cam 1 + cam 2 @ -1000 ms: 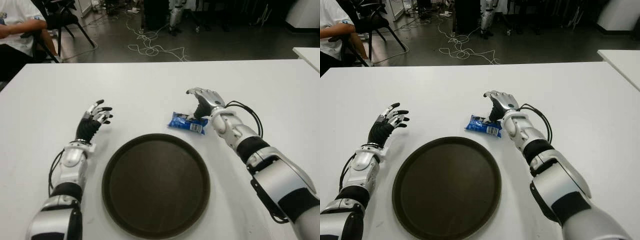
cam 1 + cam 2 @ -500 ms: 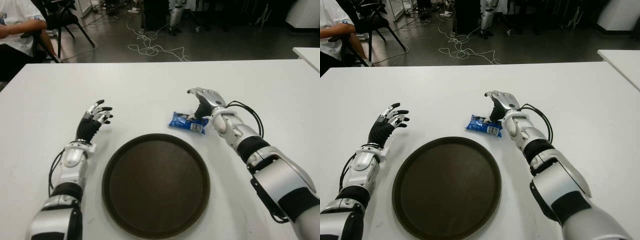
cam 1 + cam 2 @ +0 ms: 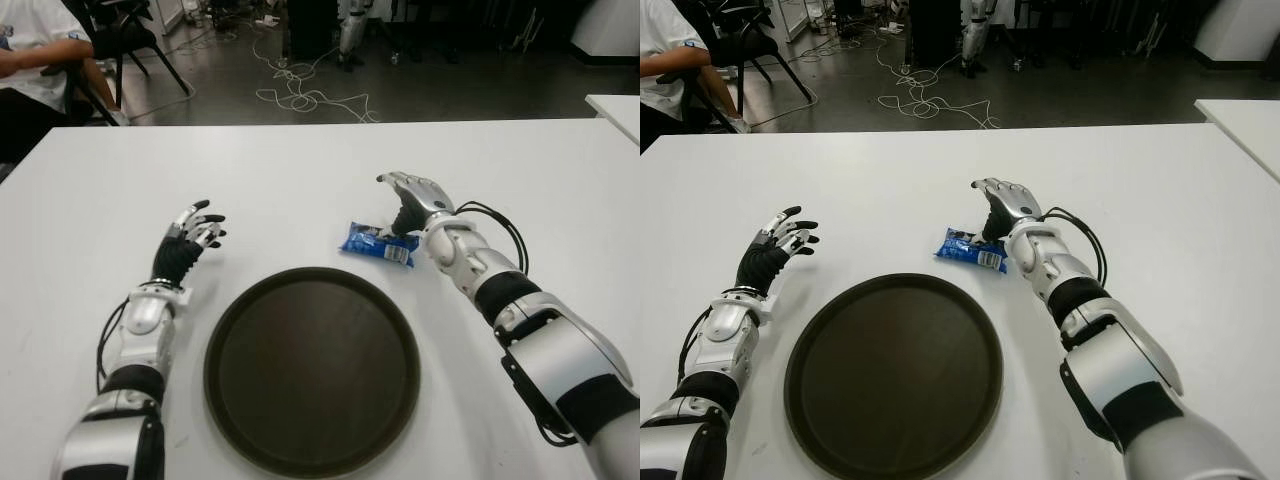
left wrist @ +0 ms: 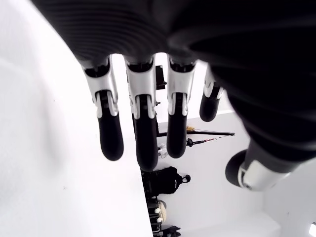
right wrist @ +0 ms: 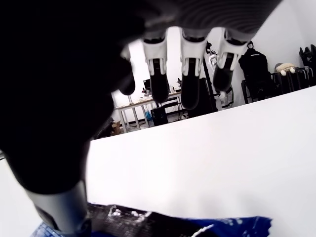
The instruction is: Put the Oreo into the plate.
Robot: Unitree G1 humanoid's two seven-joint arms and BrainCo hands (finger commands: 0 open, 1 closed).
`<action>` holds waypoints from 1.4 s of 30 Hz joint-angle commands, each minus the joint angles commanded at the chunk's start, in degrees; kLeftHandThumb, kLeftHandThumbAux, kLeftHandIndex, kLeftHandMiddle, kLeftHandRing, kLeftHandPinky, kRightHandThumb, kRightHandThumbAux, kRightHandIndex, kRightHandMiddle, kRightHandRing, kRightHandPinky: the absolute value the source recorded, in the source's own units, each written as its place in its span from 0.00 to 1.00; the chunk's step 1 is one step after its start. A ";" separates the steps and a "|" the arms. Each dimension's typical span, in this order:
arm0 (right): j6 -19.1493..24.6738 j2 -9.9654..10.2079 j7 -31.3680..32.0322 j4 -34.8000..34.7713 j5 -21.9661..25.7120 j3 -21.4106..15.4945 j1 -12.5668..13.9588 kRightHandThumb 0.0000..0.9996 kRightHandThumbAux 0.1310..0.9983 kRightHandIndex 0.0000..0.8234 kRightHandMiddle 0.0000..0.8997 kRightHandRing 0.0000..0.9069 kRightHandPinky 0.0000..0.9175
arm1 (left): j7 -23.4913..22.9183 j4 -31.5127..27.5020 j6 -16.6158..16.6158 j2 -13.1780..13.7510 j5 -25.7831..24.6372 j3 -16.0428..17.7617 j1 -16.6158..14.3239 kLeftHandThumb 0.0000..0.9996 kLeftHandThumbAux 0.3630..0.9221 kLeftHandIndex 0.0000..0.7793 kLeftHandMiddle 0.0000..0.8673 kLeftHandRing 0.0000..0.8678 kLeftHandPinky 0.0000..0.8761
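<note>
Beyond the far rim of the round dark-brown plate (image 3: 311,370), on the white table (image 3: 300,180), lies the small blue Oreo packet (image 3: 377,245), flat and just clear of the rim. My right hand (image 3: 412,200) sits at the packet's right end. Thumb is down at that end; the other fingers (image 5: 189,84) hang extended above the table, not wrapped round anything. No grasp yet.

Change over the last second: the packet has slid slightly to the right and away from the plate, and my right hand has drifted the same way with it. Reading: the thumb contact is nudging the packet, not capturing it. The fingers must close over the wrapper before any lift.

My left hand (image 3: 190,240) shows to the left of the plate, fingers spread and holding nothing, unmoved.

Plate holds nothing. Task not begun beyond contact.
</note>
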 joint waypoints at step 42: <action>10.80 -4.74 7.67 -21.09 0.01 -0.25 4.94 0.00 0.70 0.09 0.10 0.08 0.06 | 0.64 0.48 0.03 0.50 0.59 -0.64 -0.55 0.27 0.46 0.20 0.36 0.39 0.43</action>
